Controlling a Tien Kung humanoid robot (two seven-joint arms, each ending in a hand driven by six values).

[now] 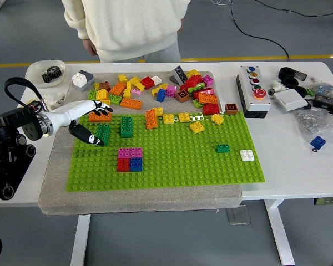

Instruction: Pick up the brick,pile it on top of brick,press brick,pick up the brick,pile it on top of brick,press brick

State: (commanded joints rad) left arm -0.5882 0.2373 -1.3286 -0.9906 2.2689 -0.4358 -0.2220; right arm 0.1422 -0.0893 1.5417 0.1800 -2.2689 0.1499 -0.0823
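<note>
Fingers of the left hand (pixel 89 119) are spread around the green brick (pixel 102 133) on the green baseplate (pixel 172 160), seemingly poised for grasping.

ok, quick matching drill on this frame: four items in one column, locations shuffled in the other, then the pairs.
Items:
1. white brick
2. gears
3. blue brick
4. left hand

Places:
A. in the white bowl, far left corner
B. bare table, right of the green baseplate
C. on the baseplate, near its right edge
D. at the baseplate's left edge, by a dark green stack

Pairs: 1-C, 2-A, 3-B, 4-D
</note>
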